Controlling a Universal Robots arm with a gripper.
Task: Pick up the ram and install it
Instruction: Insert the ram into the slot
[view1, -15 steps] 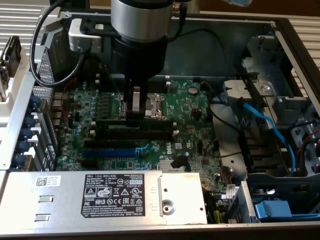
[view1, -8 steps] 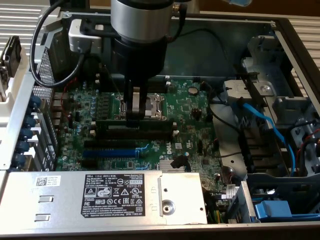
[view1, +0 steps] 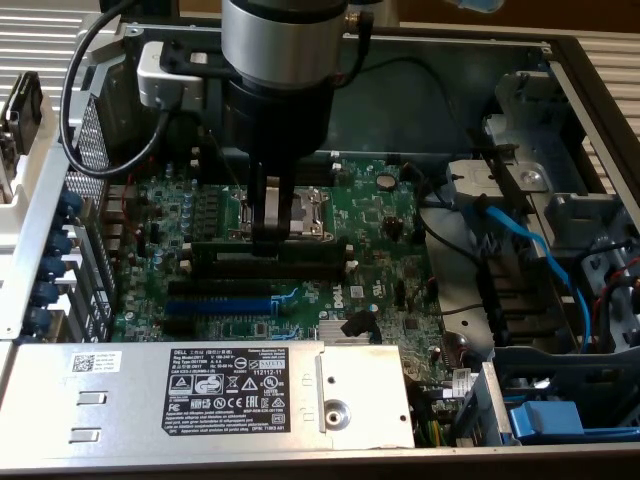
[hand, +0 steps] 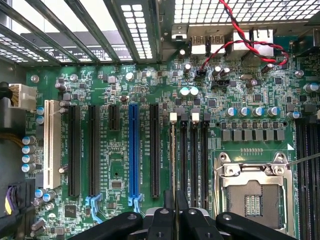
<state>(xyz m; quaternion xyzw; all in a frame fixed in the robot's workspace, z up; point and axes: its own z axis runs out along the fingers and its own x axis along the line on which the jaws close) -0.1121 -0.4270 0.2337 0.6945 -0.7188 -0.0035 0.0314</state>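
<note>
One ram (hand: 173, 160) — edge-on, pinched in one nearly closed pincer (hand: 174, 196), at four black memory slots (hand: 194, 160)

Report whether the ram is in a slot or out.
At a slot, standing on edge: the ram runs along a black memory slot, the claw shut on it. Fully seated or not: cannot tell.

We record: exterior view high, oblique over grey metal case (view1: 440, 90); wrist view close, square onto shared green motherboard (view1: 372, 215) (hand: 118, 167).
</note>
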